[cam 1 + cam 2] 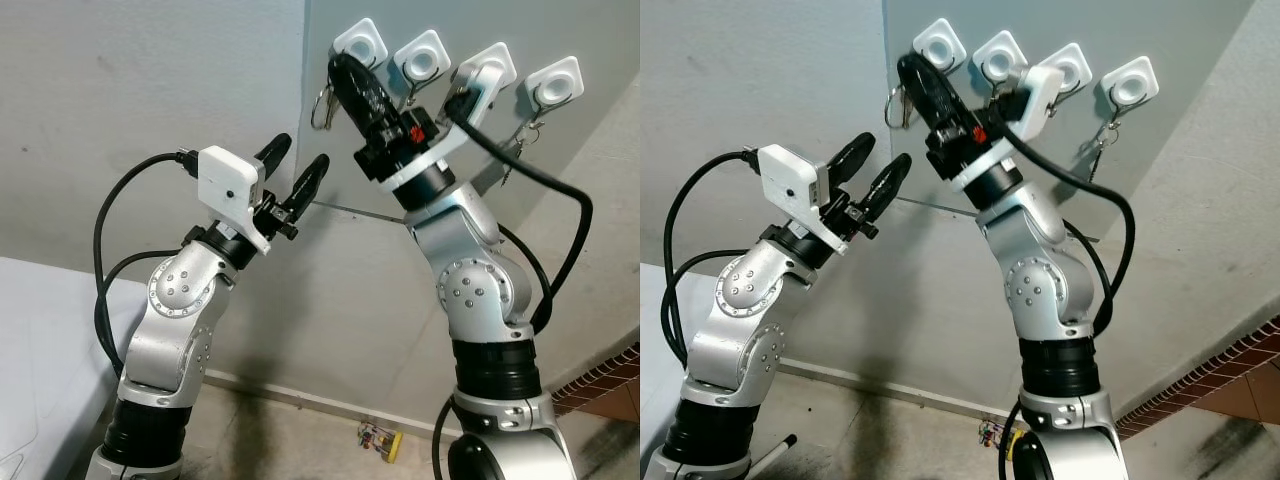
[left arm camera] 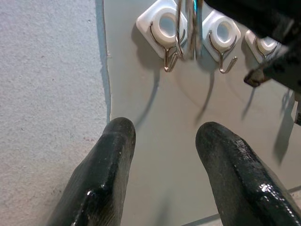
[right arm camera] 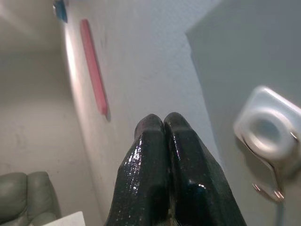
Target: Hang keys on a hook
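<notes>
White hooks (image 1: 421, 57), grey panel (image 1: 400, 250), silver key ring (image 1: 322, 105), red strip (image 3: 94, 66).

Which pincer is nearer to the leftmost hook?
Right. The right pincer is up at the leftmost hook; the left pincer is open below it, apart.

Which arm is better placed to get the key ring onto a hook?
Right. The right gripper is shut beside the key ring at the leftmost hook; the left gripper hangs open, lower down.
</notes>
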Motion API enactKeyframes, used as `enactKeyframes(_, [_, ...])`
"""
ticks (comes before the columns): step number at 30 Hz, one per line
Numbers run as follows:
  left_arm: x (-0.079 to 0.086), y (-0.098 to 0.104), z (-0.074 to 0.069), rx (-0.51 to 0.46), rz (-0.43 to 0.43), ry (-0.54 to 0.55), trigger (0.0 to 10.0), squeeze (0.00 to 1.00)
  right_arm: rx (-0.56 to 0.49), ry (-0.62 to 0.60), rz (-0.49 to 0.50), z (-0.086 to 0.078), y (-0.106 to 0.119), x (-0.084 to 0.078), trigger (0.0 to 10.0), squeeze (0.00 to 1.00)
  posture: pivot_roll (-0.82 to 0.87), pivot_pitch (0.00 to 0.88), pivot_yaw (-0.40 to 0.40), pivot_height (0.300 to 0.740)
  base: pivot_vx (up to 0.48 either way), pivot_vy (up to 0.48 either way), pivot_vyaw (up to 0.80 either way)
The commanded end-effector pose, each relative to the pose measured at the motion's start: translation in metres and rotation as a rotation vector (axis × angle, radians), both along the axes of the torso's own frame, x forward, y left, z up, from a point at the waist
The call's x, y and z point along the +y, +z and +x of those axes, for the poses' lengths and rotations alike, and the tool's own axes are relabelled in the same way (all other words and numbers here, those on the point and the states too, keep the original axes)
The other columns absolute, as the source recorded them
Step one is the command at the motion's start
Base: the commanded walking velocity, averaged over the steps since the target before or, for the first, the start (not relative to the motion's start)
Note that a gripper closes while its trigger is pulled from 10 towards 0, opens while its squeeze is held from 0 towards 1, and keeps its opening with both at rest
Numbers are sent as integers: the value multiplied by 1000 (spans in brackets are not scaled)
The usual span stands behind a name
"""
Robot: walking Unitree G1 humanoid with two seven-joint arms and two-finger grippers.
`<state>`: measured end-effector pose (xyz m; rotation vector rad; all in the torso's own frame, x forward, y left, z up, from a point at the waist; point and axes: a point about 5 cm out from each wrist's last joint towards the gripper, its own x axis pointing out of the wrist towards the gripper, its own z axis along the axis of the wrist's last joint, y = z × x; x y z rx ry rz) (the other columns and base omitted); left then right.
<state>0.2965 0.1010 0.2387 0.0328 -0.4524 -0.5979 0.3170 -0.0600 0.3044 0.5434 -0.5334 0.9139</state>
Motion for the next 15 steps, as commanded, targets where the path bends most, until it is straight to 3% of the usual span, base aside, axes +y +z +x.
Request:
enactKeyframes(1, [-1, 5, -3, -22, 5, -3, 10000, 0, -22, -30, 15, 2, 6, -4, 10000, 0, 27, 76, -92, 740, 0, 0, 0])
enactKeyframes(15, [-1, 4, -5, -21, 1, 3, 10000, 0, 22, -115, 21, 15, 1, -11, 10000, 0, 28, 83, -95, 740, 0, 0, 0])
